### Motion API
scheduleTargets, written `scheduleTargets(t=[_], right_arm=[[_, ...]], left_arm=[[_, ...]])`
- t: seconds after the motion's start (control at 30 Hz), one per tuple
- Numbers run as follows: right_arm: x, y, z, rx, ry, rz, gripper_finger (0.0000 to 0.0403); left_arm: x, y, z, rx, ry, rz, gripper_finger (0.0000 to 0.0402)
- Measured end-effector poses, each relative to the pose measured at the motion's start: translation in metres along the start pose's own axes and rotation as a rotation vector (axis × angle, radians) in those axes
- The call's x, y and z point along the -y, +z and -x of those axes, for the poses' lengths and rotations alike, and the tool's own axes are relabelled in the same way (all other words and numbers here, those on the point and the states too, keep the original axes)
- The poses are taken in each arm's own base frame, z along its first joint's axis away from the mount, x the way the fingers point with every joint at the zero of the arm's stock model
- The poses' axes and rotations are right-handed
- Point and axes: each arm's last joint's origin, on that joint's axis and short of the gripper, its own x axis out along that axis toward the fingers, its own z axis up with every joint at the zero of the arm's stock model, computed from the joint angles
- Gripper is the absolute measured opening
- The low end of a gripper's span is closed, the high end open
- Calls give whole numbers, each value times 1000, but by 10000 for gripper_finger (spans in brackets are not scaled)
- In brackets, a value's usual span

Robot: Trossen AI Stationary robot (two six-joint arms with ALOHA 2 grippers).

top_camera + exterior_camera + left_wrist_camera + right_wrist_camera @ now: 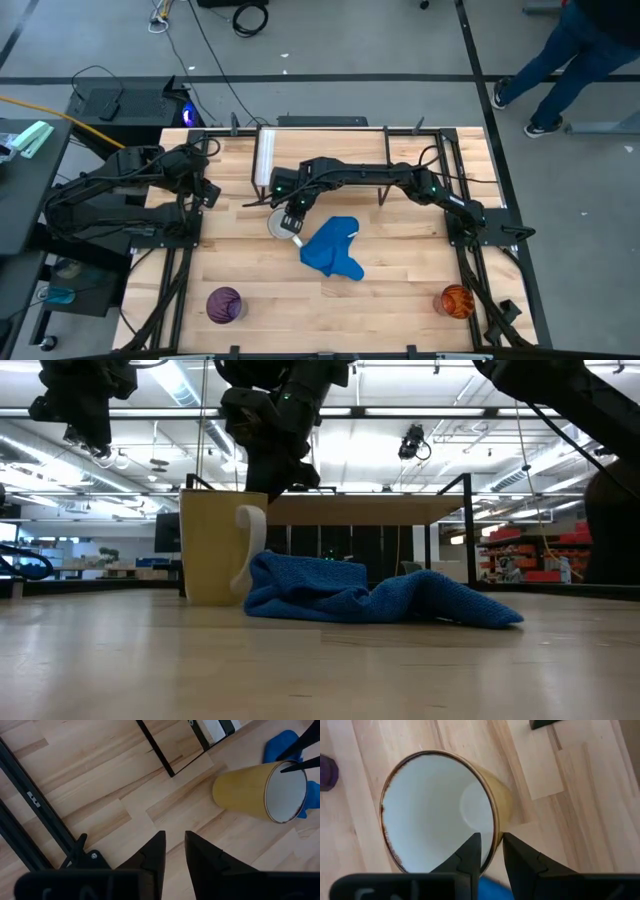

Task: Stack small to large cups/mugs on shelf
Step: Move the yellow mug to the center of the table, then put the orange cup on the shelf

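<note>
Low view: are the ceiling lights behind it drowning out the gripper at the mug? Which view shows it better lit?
Low view: yes, the bright ceiling backlights the right gripper into a dark silhouette above the mug; right wrist view: evenly lit, its open fingers straddle the mug's rim; high view: even light, no glare.

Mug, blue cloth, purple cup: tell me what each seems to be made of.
Mug: probably glazed ceramic, with a mustard outside, a glossy white inside and a dark-speckled rim; the right claw straddles that rim.
Blue cloth: soft textile, knit or terry by its nubby, crumpled folds.
Purple cup: likely translucent plastic, since light glows through it.
</note>
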Motion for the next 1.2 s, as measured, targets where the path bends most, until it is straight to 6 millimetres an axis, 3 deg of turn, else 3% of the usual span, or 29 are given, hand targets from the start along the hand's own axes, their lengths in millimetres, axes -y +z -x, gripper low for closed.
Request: scheduleTargets(t=[0.8, 1.2], right_arm=[[9, 1, 1, -16, 2, -18, 90], [9, 1, 1, -15, 7, -38, 151]], left_arm=[[0, 0, 0, 0, 0, 0, 85], [0, 0, 0, 0, 0, -1, 93]])
